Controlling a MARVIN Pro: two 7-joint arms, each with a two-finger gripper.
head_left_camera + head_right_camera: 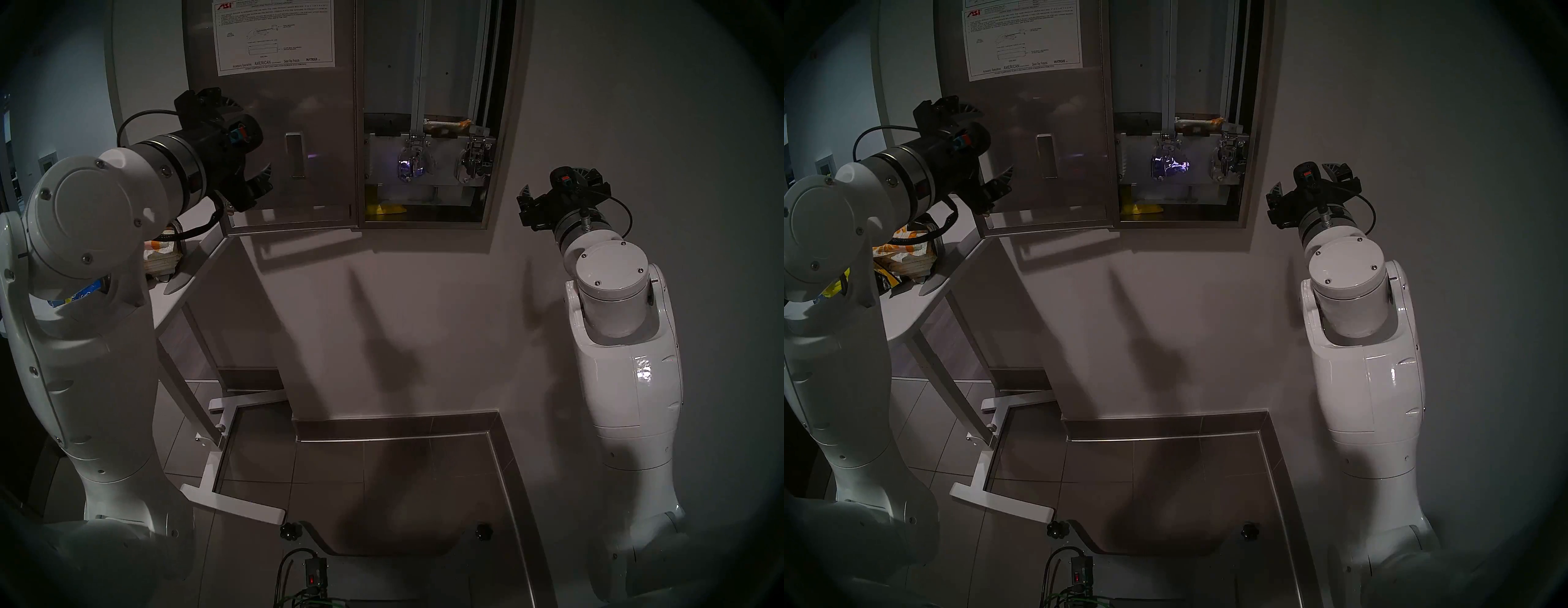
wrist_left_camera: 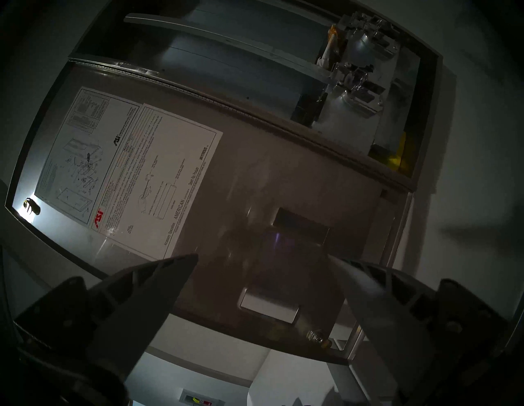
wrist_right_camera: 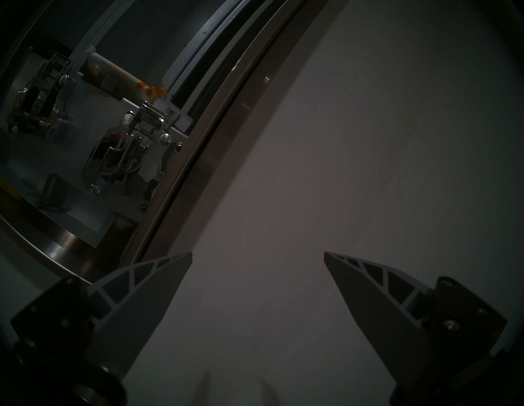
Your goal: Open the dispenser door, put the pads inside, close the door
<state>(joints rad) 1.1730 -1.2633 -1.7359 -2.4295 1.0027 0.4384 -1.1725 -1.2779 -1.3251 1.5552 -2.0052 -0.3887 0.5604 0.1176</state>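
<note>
while dispenser door (image 1: 297,106) hangs open, left pincer (image 2: 262,256) level, spread; right pincer (image 3: 258,255) spread.

the dispenser door (image 1: 322,140) is brushed steel, dull with soft glare, and a matt white paper sheet (image 1: 273,36) is stuck on it. inside the dispenser (image 1: 505,106) two chrome levers (image 1: 409,163) shine mirror-bright. my fingers (image 3: 158,286) look like matt grey ribbed plastic; my arm shells (image 1: 636,382) are glossy white. the floor tiles (image 1: 331,467) have a slight sheen.
</note>
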